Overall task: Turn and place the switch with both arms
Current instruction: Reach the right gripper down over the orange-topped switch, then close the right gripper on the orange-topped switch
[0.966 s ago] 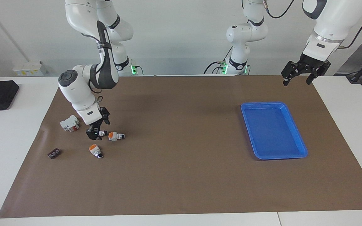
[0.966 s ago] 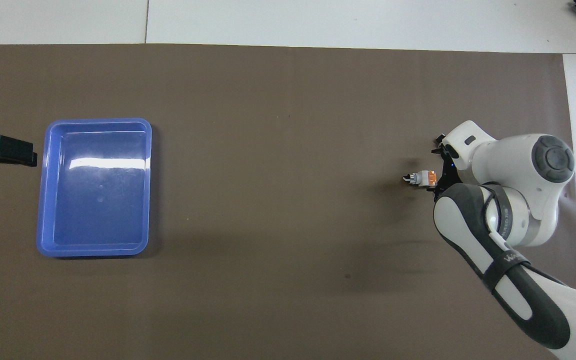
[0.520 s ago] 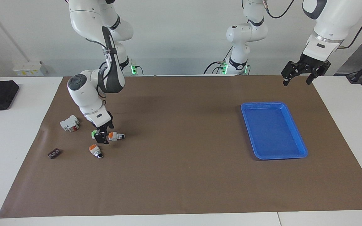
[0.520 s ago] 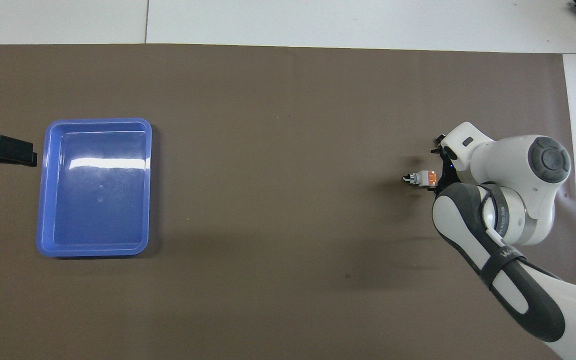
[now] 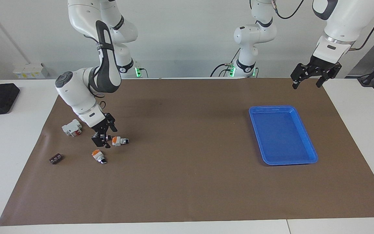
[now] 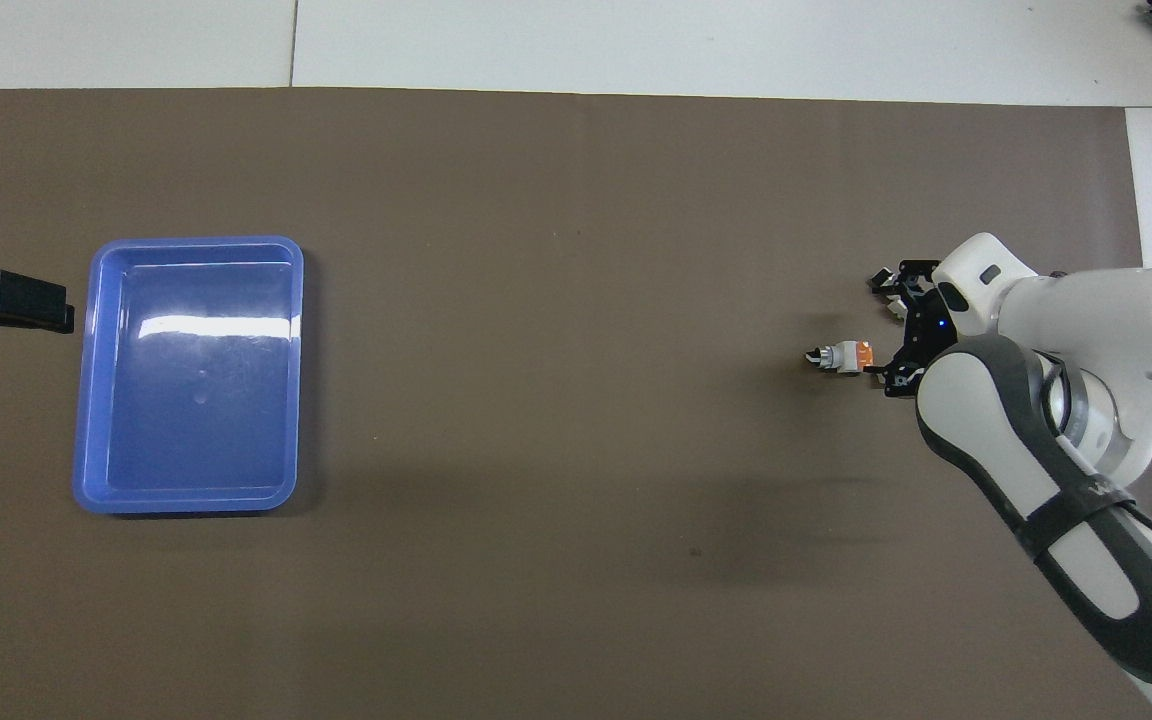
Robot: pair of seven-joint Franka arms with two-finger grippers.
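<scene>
The switch [image 5: 120, 141], with an orange block, a white body and a black knob, lies on its side on the brown mat toward the right arm's end of the table. It also shows in the overhead view [image 6: 841, 356]. My right gripper [image 5: 102, 142] is open and low over the mat, right beside the switch's orange end and not around it. It shows in the overhead view [image 6: 883, 332] too. My left gripper [image 5: 305, 84] is open and empty, and waits in the air over the mat's corner near the blue tray. Only its tip shows in the overhead view [image 6: 6, 302].
A stubbier orange-ended switch [image 5: 98, 156] lies farther from the robots than the right gripper. A white block with a red part [image 5: 72, 127] and a small dark block [image 5: 56, 158] lie near the mat's edge. The blue tray [image 5: 282, 136] stands toward the left arm's end, and shows in the overhead view [image 6: 86, 380].
The right arm's elbow has swung out toward its end of the table and the gripper has turned beside the switch. A green-ended piece seen by the gripper earlier is now hidden. The left arm is still.
</scene>
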